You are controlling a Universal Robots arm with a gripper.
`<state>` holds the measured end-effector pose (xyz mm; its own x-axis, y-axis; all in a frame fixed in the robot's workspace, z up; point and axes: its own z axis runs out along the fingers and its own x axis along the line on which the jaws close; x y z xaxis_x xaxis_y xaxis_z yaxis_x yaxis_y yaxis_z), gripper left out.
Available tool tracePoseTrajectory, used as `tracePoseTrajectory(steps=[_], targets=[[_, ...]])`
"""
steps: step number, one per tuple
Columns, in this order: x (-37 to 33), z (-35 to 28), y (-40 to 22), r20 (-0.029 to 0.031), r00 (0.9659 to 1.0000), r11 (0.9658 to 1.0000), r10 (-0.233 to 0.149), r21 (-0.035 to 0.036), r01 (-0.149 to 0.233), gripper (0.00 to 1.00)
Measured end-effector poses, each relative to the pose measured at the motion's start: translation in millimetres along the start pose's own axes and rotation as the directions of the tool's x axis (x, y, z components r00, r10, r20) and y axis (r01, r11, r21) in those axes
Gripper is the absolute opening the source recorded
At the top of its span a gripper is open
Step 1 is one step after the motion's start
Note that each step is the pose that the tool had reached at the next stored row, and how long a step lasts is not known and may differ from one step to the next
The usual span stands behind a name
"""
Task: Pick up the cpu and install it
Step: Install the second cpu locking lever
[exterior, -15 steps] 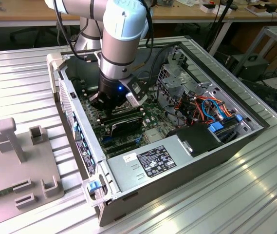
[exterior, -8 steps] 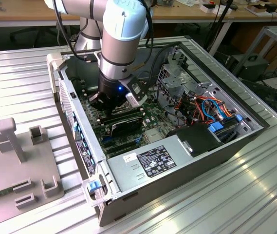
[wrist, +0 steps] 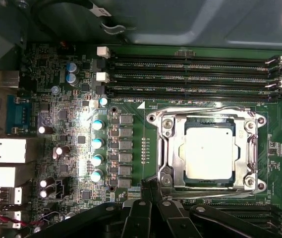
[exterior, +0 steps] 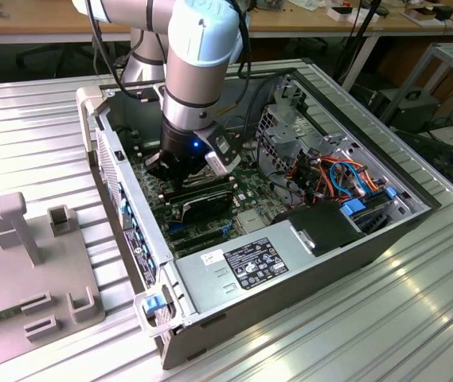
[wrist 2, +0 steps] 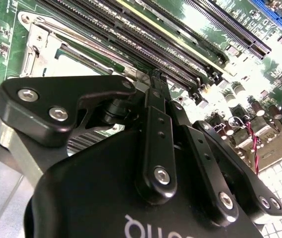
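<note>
First wrist view: the memory slots point(wrist: 190, 77) ran along one side, and beside them the cpu point(wrist: 208, 152) already sat flat inside the metal socket frame point(wrist: 207, 148). The hand point(wrist: 148, 191), fingers pressed together and empty, hung just beside that frame, inside the computer case point(exterior: 385, 231) on the desk point(exterior: 35, 143).

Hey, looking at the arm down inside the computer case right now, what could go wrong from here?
The silver-grey square cpu already lies within the metal-framed socket. If it isn't seated flat, pressing on it could damage the contacts underneath. The black gripper sits close to the socket's edge and the long black memory slots, so a small sideways drift might knock them. The arm also works deep inside the grey metal computer case, where its wrist could catch a wall.
</note>
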<state>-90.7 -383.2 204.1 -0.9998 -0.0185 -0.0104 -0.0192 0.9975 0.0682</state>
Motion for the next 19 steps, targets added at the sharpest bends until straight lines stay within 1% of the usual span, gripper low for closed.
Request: tracePoseTrajectory(steps=[6,9,10,13,14,16,18,19], targets=[[-0.1,-9.6,0.8,-0.0003,1.0000,1.0000,0.000,0.0024,0.000,0.11],[-0.1,-10.1,0.8,-0.0001,1.0000,1.0000,0.000,0.0025,0.000,0.11],[-1.1,-10.2,0.7,-0.0003,1.0000,1.0000,0.000,0.0029,0.000,0.11],[-9.1,-10.1,0.6,-0.0002,1.0000,1.0000,0.000,0.0027,0.000,0.11],[-13.1,-10.0,0.6,-0.0002,1.0000,1.0000,0.000,0.0026,0.000,0.11],[-18.8,-10.0,0.4,-0.0002,1.0000,1.0000,0.000,0.0027,0.000,0.11],[-28.5,-9.9,0.2,-0.0002,1.0000,1.0000,0.000,0.0026,0.000,0.11],[-30.9,-9.9,0.2,-0.0003,1.0000,1.0000,0.000,0.0027,0.000,0.11]])
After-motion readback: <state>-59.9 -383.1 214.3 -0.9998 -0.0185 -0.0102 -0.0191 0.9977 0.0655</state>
